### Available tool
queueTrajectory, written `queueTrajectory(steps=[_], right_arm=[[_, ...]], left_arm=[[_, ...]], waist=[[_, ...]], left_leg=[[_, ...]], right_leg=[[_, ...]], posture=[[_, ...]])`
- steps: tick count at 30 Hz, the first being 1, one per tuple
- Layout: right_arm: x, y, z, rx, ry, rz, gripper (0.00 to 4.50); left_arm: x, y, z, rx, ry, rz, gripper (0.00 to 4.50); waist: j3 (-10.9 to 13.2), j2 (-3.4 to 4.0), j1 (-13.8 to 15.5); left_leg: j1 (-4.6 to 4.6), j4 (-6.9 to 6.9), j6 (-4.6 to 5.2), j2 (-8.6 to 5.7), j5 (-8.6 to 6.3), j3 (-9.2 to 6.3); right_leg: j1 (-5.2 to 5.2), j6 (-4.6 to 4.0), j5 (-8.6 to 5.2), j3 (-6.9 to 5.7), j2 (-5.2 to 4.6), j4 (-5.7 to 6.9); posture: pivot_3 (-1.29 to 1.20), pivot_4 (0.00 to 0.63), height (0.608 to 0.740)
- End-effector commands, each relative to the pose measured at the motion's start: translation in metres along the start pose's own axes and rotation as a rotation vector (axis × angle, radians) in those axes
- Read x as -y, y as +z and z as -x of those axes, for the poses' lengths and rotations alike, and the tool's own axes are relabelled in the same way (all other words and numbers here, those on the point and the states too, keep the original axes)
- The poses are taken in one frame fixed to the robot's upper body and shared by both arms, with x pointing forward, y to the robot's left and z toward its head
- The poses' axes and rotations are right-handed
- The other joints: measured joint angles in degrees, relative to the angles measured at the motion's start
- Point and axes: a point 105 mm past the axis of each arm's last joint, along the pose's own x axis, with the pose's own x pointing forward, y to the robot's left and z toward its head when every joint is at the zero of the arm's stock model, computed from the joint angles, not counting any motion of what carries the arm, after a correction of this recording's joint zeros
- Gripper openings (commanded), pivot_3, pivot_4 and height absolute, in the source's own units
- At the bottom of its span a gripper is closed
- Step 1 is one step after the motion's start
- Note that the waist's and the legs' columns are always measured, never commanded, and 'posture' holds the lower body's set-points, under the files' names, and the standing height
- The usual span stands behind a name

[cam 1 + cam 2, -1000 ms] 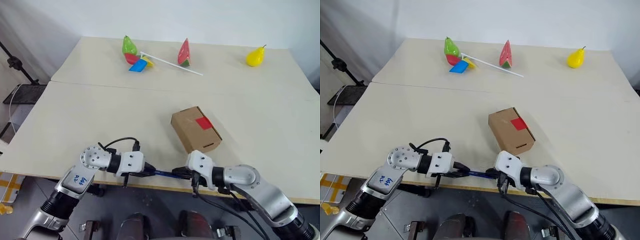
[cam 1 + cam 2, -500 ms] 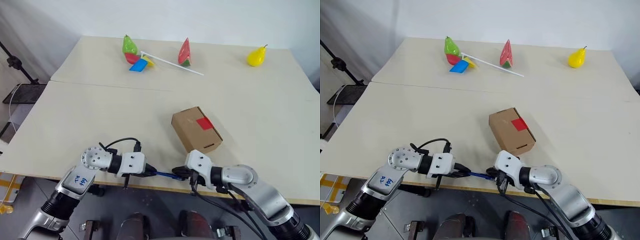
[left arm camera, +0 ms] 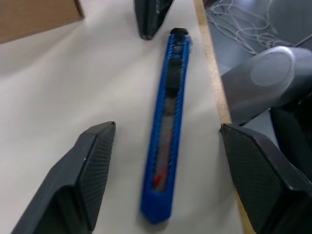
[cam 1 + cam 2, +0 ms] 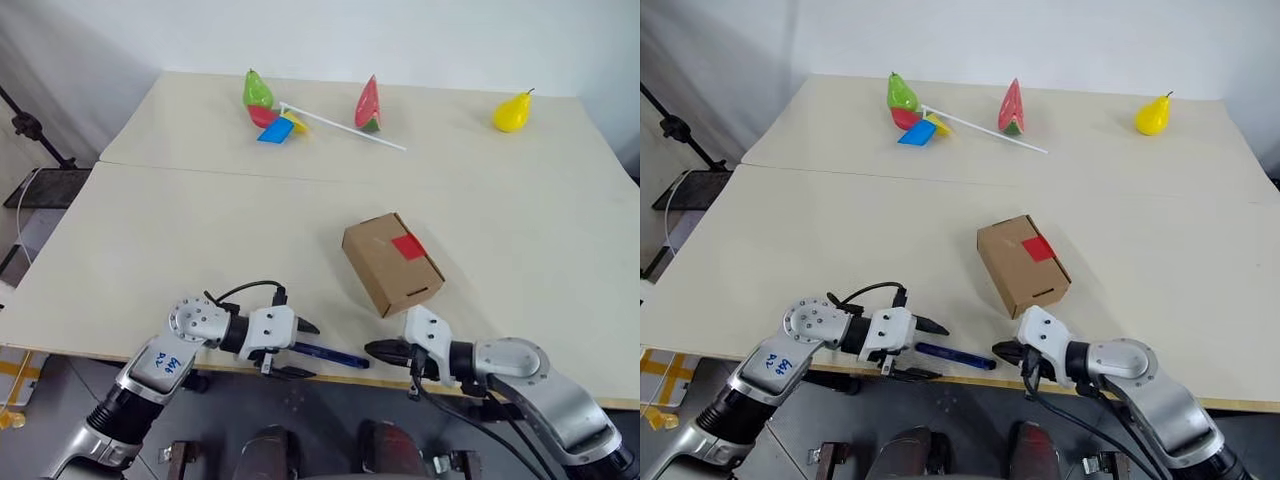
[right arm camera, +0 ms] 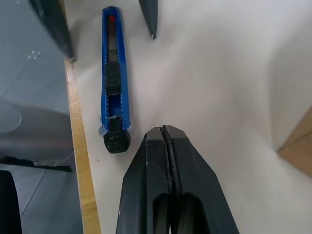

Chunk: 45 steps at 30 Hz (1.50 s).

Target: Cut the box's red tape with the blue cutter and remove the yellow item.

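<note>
Sitting near the middle of the pale table point(image 4: 150, 230), the box point(image 4: 392, 263) is the biggest task thing: a small cardboard carton, probably light and easy to shove, its flaps soft enough to crush if squeezed hard. I would brace it by its side walls, not the top. The red tape point(image 4: 408, 247) lies flat across the top face, uncut, thin and likely to give way easily to a blade. Nothing of the yellow item can be seen; presumably it is inside the closed box.

Down at the near edge of the table lies the blue cutter point(image 4: 330, 354), flat on the surface, held by nobody. It looks a slim, stiff plastic stick, light and a bit slick, with a ribbed slider along its back and a black cap at one end. Lying so close to the edge, it could be nudged off. The mid-body, across its narrow sides, seems the sensible place to pinch it.

The left gripper point(image 4: 302, 349) reaches in low from the left, its fingers spread wide either side of the cutter's end, touching nothing. The right gripper point(image 4: 378, 349) points toward the cutter's capped end from the right, fingers clenched together and empty, just beside the cap.
</note>
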Motion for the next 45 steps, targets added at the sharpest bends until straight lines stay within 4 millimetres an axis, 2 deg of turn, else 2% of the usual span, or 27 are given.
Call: queueTrajectory(steps=[1, 4, 7, 15, 16, 26, 33, 45], right_arm=[[-0.009, 0.014, 0.001, 0.052, 0.041, 0.029, 0.0], [-0.012, 0.014, 0.0, 0.056, 0.049, 0.025, 0.0], [-0.014, 0.014, -0.001, 0.061, 0.052, 0.021, 0.0], [-0.015, 0.014, -0.005, 0.059, 0.064, 0.032, 0.0], [-0.015, 0.014, -0.005, 0.058, 0.066, 0.034, 0.0], [-0.012, 0.016, -0.014, 0.064, 0.088, 0.051, 0.0], [-0.007, 0.005, -0.021, 0.0, 0.067, 0.044, 0.0], [-0.015, 0.009, -0.037, 0.017, 0.122, 0.076, 0.0]], left_arm=[[0.013, -0.011, -0.008, -0.031, -0.065, 0.088, 3.49], [0.015, -0.015, -0.008, -0.049, -0.066, 0.129, 3.49], [0.015, -0.021, -0.01, -0.065, -0.064, 0.164, 2.93], [0.021, -0.03, -0.013, -0.105, -0.092, 0.136, 0.56], [0.021, -0.03, -0.014, -0.106, -0.094, 0.132, 0.45], [0.017, -0.024, -0.017, -0.076, -0.07, 0.042, 0.45], [0.02, -0.022, -0.02, -0.075, -0.079, 0.035, 0.45], [0.02, -0.021, -0.021, -0.079, -0.068, 0.047, 0.45]], waist=[[0.0, 0.0, 0.0], [0.0, 0.0, 0.0], [0.0, 0.0, 0.0], [0.0, 0.01, -0.3], [0.0, 0.01, -0.3], [0.0, 0.0, -0.4], [0.0, 0.01, -0.3], [-0.2, 0.18, -0.1]], left_leg=[[0.0, 0.0, 0.0, 0.0, 0.0, 0.0], [0.01, 0.0, 0.0, 0.0, 0.0, 0.0], [0.02, 0.0, 0.0, 0.01, 0.0, 0.0], [0.04, 0.0, -0.01, 0.02, 0.0, 0.0], [0.03, 0.0, -0.01, 0.02, 0.0, 0.0], [0.05, 0.0, -0.01, 0.01, 0.0, -0.01], [0.05, 0.0, 0.0, 0.0, 0.0, -0.01], [0.07, 0.0, 0.0, -0.01, -0.01, -0.03]], right_leg=[[0.0, 0.0, 0.0, 0.0, 0.0, 0.0], [0.0, 0.0, 0.0, 0.01, 0.0, 0.0], [0.01, 0.0, 0.0, 0.01, 0.0, 0.01], [0.01, 0.0, 0.0, 0.0, 0.01, 0.02], [0.01, 0.0, 0.0, 0.01, 0.01, 0.02], [0.02, 0.0, 0.0, 0.01, 0.0, 0.02], [0.04, 0.0, 0.0, 0.02, -0.01, 0.0], [0.06, 0.0, 0.0, 0.01, -0.01, 0.02]], posture=[[0.0, 0.15, 0.74], [0.0, 0.15, 0.74], [0.0, 0.15, 0.74], [0.0, 0.15, 0.74], [0.0, 0.15, 0.74], [0.0, 0.15, 0.74], [0.0, 0.15, 0.74], [0.0, 0.15, 0.74]])
